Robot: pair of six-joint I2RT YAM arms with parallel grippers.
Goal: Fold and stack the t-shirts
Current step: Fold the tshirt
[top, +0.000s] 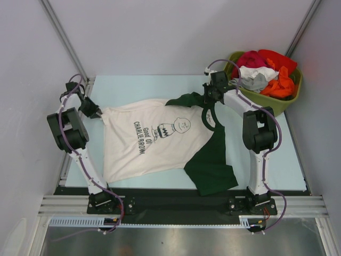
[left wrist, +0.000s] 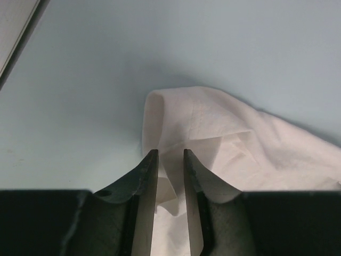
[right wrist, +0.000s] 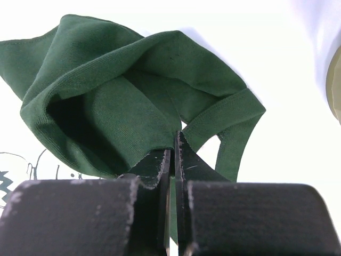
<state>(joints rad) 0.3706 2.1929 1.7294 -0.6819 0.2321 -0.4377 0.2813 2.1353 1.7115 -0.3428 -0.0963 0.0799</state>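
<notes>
The cream-white cotton t-shirt (top: 154, 144) with black printed lettering and dark green sleeves lies spread in the middle of the pale blue table (top: 133, 88), collar to the right and hem to the left. The left gripper (top: 96, 113) is about to pinch a small fold of the far hem corner, and its wrist view shows only a thin tuck of cream cloth between narrowly set fingers. If the arms pull apart or lift sharply, that tuck will probably slide out. The right gripper (top: 208, 97) is pressed together on green cloth at the far sleeve beside the collar. It may hold only one layer, in which case the shirt would sag open and twist instead of folding flat. The near green sleeve reaches the table's near edge by the black rail (top: 160, 198), where it could drag or catch. The olive-green plastic tub (top: 290, 96), heaped with red, orange, white and grey loose garments (top: 264, 72), sits just beside the right arm at the far right, so a wide swing could knock it. Plain grey-white walls (top: 170, 32) enclose the table.
</notes>
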